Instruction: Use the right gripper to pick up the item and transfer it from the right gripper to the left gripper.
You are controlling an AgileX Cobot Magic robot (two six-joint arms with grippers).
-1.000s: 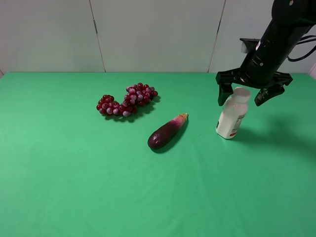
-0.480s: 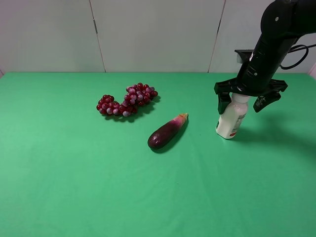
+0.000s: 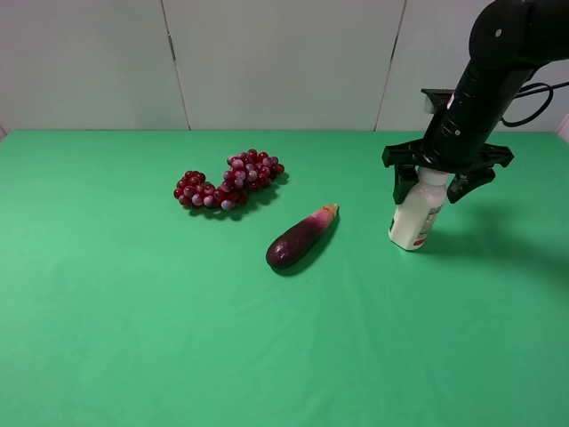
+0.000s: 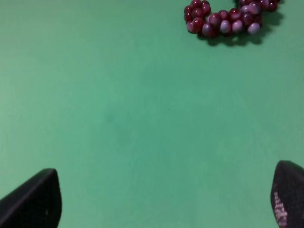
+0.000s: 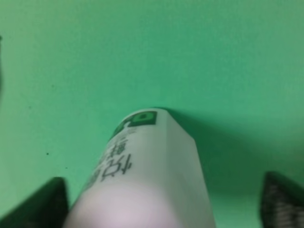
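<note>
Closing your spread black crossbar right pincer [image 3: 433, 181] off-centre could topple the small white plastic bottle [image 3: 414, 219] onto the green table [image 3: 133, 320].

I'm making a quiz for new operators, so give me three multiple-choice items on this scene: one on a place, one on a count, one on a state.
1. What lies between the grape bunch and the bottle?
A. the eggplant
B. a cup
C. a spoon

2. How many things rest on the green cloth?
A. two
B. three
C. five

3. The right gripper is:
A. open, straddling the bottle's top
B. shut on the grapes
C. far from the bottle

Key:
1 A: the eggplant sits between them in the high view.
2 B: only the grapes, eggplant and bottle are there.
3 A: its jaws stand apart on either side of the cap.
</note>
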